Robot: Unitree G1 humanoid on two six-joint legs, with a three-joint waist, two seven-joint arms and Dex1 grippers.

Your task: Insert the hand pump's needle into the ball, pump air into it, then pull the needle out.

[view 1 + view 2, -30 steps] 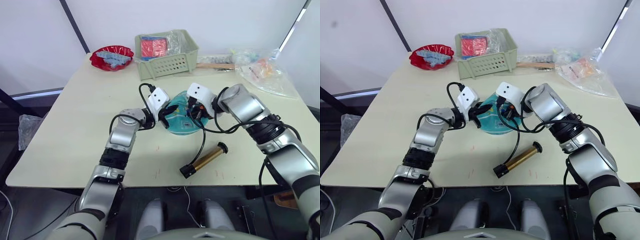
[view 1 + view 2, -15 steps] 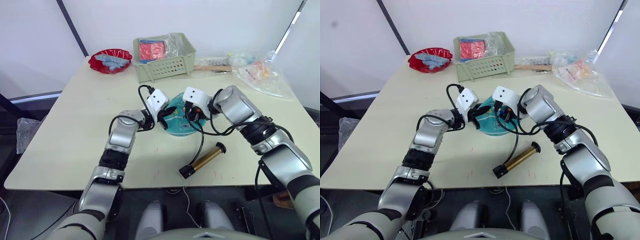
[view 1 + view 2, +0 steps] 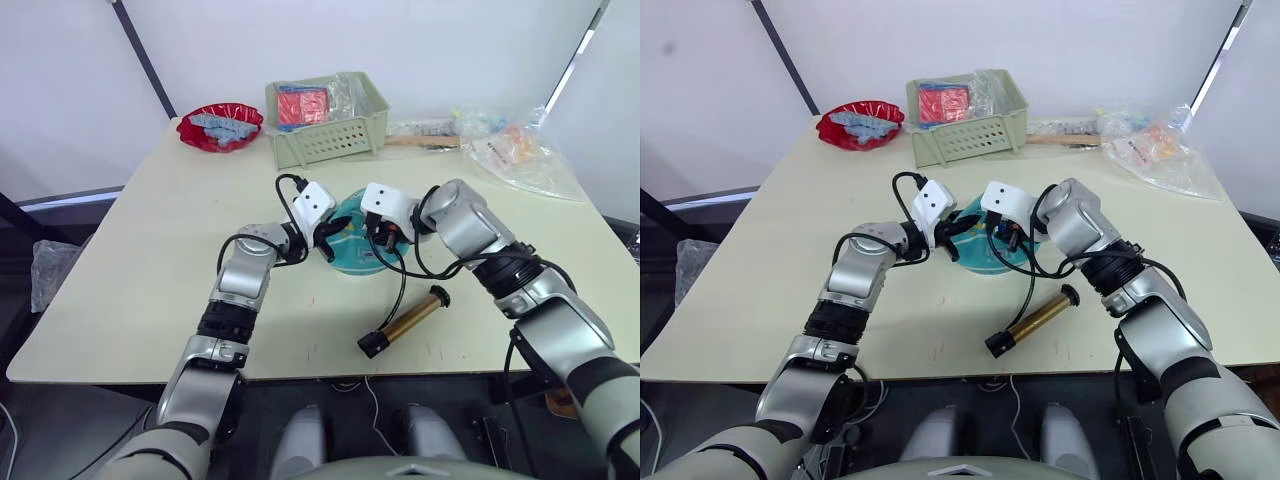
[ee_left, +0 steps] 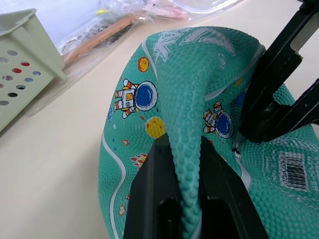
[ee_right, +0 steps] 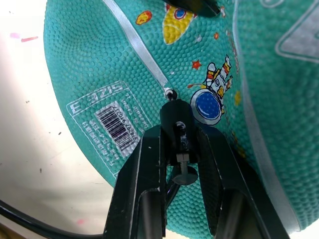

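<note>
The ball [image 3: 357, 260], teal and gone soft, lies mid-table. My left gripper [image 4: 184, 149] is shut on a raised fold of the ball [image 4: 189, 84]. My right gripper [image 5: 179, 137] is shut on the needle's black fitting [image 5: 176, 122]. The needle [image 5: 171, 93] touches the ball at a small hole on a white seam, beside the white label patch [image 5: 107, 119]; how deep it sits I cannot tell. The hand pump [image 3: 410, 319] lies on the table nearer me, and its black hose [image 3: 403, 285] runs up to the right gripper [image 3: 385, 236].
At the back of the table stand a pale green basket [image 3: 325, 125] and a red bowl [image 3: 221, 126]. Clear plastic bags [image 3: 515, 148] and a wooden-handled tool [image 3: 425, 141] lie at the back right.
The camera has shifted a little. My right gripper with the fitting has edged left over the ball, closer to the left gripper. The pump lies where it was.
</note>
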